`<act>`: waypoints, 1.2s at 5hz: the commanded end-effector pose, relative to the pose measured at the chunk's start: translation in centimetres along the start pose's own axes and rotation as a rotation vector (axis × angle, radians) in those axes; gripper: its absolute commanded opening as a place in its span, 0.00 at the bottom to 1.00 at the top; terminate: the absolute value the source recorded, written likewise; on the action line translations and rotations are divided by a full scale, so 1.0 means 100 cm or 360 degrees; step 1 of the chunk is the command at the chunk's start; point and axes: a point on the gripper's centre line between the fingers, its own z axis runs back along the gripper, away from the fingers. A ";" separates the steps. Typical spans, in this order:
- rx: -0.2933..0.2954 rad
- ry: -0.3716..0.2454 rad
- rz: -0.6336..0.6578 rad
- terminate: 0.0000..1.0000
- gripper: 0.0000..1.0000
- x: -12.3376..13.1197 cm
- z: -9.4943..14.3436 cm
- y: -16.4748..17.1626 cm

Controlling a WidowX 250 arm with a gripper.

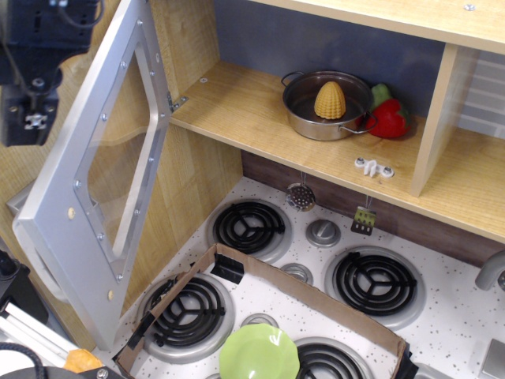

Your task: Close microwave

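Single view: microwave [260, 110] compartment open, pan with corn inside; its grey door [95, 181] swung wide off the left-edge hinge, long axis running steeply from upper right to lower left. Gripper [30, 118] at upper left, just outboard of the door's outer face, empty as far as visible; finger spread impossible to tell. Judged: push needed rightward from there, swinging door toward compartment.

Stovetop [465, 332] w/ cardboard strip [308, 294] & green plate [259, 353] on it

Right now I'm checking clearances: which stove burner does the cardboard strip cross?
The front-left burner: the cardboard strip runs over its left edge, while the back-left burner and back-right burner lie uncovered.
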 end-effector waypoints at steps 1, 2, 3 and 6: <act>-0.0019 -0.0198 0.0127 0.00 1.00 0.012 -0.002 -0.004; -0.0012 -0.0336 0.0196 0.00 1.00 0.022 0.005 -0.009; -0.0023 -0.0475 0.0271 0.00 1.00 0.040 0.020 -0.015; -0.0110 -0.1022 0.0508 0.00 1.00 0.111 0.038 -0.034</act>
